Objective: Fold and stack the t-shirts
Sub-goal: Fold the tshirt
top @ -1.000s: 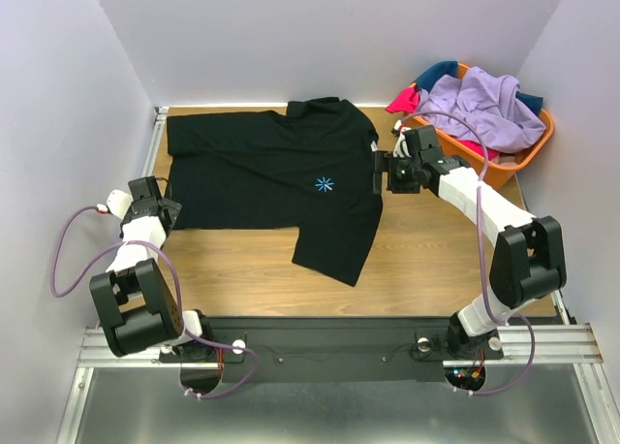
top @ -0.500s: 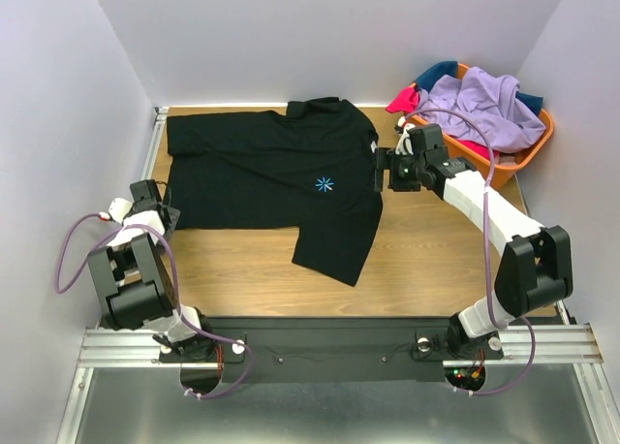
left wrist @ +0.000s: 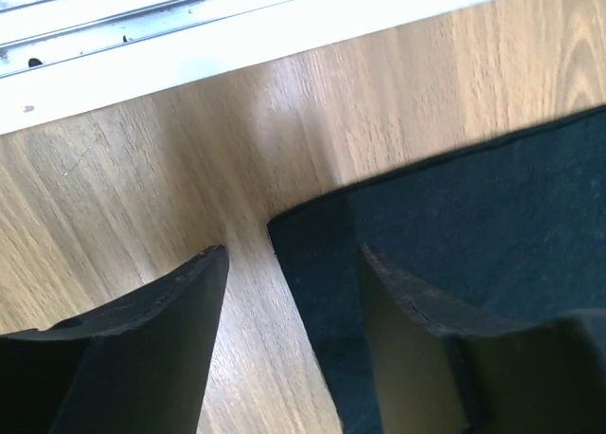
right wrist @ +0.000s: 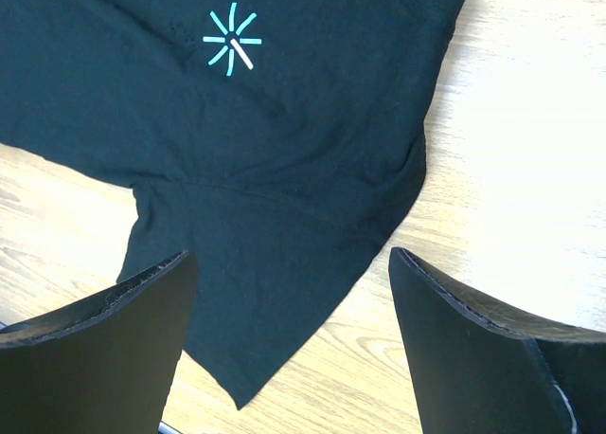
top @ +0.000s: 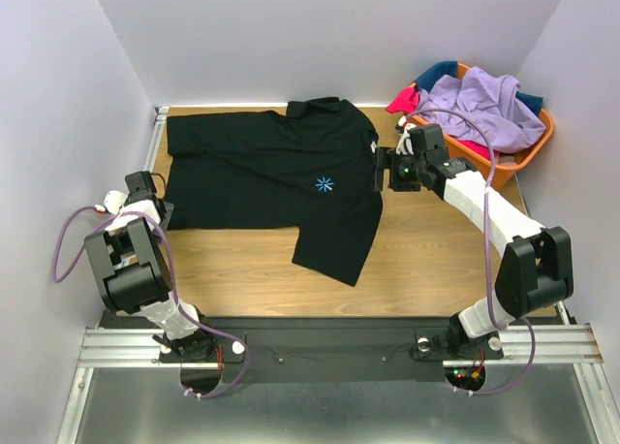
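Wooden table (top: 436,255), black t-shirt (top: 262,177) spread flat on its far left part. Orange basket (top: 518,163) far right, heaped with other t-shirts (top: 484,105). Right gripper (right wrist: 294,339) wide open and empty above the shirt's right edge; left gripper (left wrist: 294,263) open too, fingers either side of its near-left corner, holding nothing

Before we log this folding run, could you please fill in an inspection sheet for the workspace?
Surface: wooden table, no spills seen.
Job's things: black shirt spread out, unfolded; lavender shirt and others heaped in the orange basket.
Clutter: nothing seen.
Jaws: left arm's open at the black shirt's near-left corner; right arm's open above its right edge.
Cables: purple cable loops beside each arm.
Surroundings: pale walls on three sides; metal rail at the near edge.
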